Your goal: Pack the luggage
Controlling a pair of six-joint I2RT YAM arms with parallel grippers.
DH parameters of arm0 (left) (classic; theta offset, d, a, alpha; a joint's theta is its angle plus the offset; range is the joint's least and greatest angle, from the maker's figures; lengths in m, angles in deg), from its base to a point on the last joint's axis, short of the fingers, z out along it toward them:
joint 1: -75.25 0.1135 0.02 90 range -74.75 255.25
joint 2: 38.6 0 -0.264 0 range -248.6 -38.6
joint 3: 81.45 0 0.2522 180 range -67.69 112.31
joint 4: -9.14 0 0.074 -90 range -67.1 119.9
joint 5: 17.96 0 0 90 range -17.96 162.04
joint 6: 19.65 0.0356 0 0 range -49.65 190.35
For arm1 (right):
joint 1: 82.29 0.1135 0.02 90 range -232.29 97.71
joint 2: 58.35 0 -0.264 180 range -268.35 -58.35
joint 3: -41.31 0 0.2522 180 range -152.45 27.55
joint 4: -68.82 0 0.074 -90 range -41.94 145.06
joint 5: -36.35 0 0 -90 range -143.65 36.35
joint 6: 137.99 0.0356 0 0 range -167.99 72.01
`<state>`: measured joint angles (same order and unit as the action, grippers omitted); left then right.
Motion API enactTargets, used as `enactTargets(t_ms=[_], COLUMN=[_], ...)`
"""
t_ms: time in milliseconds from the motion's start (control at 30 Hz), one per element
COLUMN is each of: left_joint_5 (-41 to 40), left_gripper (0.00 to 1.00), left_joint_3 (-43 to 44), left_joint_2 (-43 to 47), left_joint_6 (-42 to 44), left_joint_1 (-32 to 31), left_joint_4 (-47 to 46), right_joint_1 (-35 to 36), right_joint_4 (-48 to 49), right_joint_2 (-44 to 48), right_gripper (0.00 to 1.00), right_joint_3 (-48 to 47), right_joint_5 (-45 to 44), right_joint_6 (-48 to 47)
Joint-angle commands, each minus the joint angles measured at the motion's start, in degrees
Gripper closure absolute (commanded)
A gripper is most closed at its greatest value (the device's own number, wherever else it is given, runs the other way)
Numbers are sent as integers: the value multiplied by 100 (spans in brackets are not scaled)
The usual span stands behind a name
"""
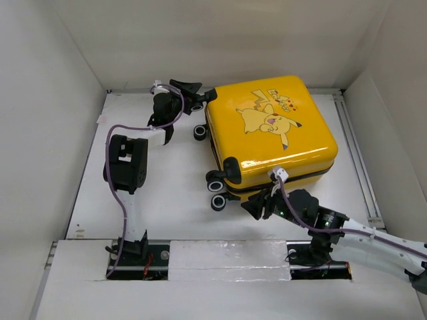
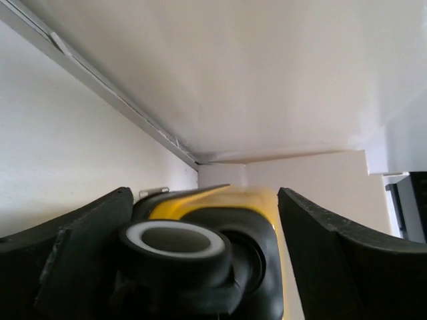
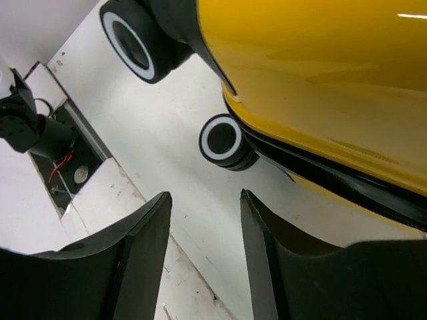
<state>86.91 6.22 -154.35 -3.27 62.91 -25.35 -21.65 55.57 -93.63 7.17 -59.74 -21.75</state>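
The luggage (image 1: 273, 133) lies flat and shut on the white table (image 1: 160, 193), right of centre and toward the back wall, print side up, with its four wheels facing left. It is a glossy yellow hard shell with a Pikachu cartoon on the lid, a dark seam band (image 1: 293, 179) along the near edge, and black spinner wheels with pale rings. Judge it stiff, and bulky next to your fingers. The curved gloss looks slick, so pads will likely slide on the broad faces. The better holds are probably the wheel housings, the corners and the seam lip where the halves meet. The wheels may swivel or roll under a push, so expect the case to skate on the table. Your left gripper (image 2: 205, 193) is at the far-left corner, jaws spread and straddling a wheel (image 2: 175, 243), which sits low between them. You cannot tell whether either finger touches it. Your right gripper (image 3: 205, 197) is low at the near edge, jaws apart and holding nothing, pointed left along the shell toward the near wheels (image 3: 223, 141).
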Motion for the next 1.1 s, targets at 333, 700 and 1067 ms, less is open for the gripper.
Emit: enactTargets(t_ms=[333,700,1067], left_joint_5=[-45,-222,-73], left_gripper=[100,100,100], left_joint_3=[160,-2002,-2549], left_joint_2=[-195,1273,1968], left_joint_6=[-504,-266,-91], left_joint_1=[91,882,1497], left_joint_4=[-747,-1530,-1285], right_joint_1=[-26,-1272,-2126], right_joint_4=[-1606,149,669], right_joint_2=[1279,-1128,-1009], right_gripper=[41,41,46], right_joint_3=[52,-975,-787], right_joint_5=[-1772,-458,828], right_joint_6=[962,-1216,-1368])
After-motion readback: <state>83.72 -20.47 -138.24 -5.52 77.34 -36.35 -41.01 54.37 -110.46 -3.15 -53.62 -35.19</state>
